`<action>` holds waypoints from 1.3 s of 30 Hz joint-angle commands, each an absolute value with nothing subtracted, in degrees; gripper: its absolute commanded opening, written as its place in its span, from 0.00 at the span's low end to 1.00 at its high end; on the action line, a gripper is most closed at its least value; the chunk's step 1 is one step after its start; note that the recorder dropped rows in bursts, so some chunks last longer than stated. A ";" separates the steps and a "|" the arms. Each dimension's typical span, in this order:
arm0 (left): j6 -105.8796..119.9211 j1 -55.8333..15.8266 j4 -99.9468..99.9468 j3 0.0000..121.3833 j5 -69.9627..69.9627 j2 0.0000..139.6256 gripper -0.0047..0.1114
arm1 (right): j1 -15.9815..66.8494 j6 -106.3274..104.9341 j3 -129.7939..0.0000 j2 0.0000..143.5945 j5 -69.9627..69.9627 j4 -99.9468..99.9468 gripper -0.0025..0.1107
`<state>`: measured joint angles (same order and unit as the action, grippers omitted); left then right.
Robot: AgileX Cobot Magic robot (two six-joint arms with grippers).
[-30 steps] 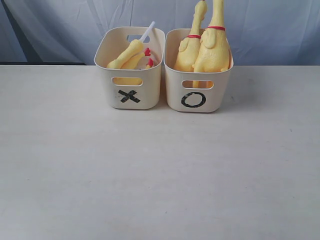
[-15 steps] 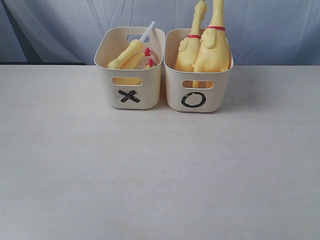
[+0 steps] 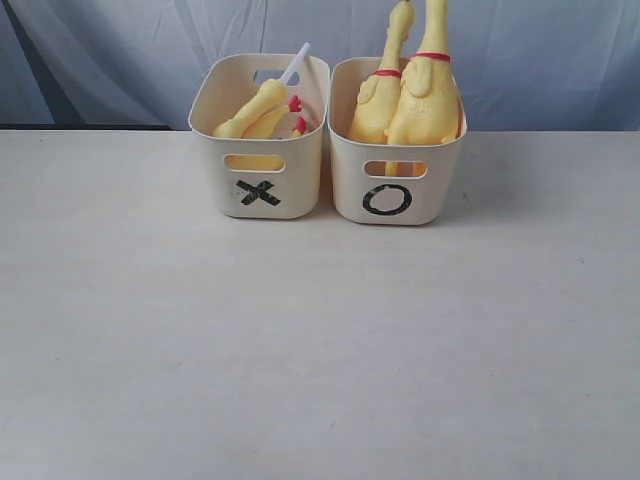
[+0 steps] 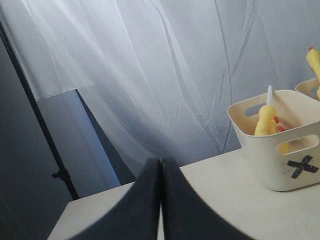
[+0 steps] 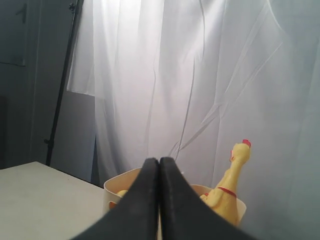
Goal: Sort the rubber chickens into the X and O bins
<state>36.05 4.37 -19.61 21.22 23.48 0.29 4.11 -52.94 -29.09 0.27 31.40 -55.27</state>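
Two cream tubs stand side by side at the back of the table. The X bin [image 3: 262,160] holds two smaller rubber chickens [image 3: 262,108] lying slanted, with a white stick poking up. The O bin [image 3: 395,175] holds two large rubber chickens [image 3: 415,95] standing upright, necks above the rim. Neither arm shows in the exterior view. My left gripper [image 4: 161,167] is shut with nothing in it, well away from the X bin [image 4: 282,150]. My right gripper [image 5: 159,165] is shut and empty, with a large chicken [image 5: 230,187] in the O bin beyond it.
A pale curtain [image 3: 120,50] hangs behind the tubs. A dark stand pole [image 4: 45,140] rises past the table's far corner in the left wrist view. The light table top [image 3: 320,340] stretches in front of the tubs.
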 commanded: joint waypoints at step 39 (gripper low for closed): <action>35.62 6.15 -14.75 20.80 22.88 0.00 0.04 | 3.36 -52.84 -11.36 0.00 22.94 -7.92 0.01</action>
